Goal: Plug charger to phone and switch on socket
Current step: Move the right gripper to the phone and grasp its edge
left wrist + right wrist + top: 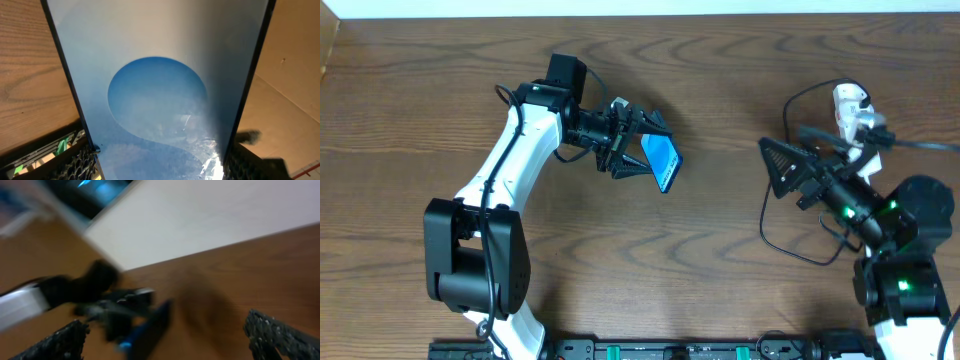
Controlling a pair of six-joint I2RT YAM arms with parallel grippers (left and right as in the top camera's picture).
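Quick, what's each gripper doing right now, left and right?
Left gripper: closed on the phone.
Right gripper: open, holding nothing.

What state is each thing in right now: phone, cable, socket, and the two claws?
Phone: lit, tilted, gripped.
Left gripper: shut on the phone.
Right gripper: open, empty.
Charger: cable loose on the table, not in the phone.
Socket: partly hidden; switch unreadable.
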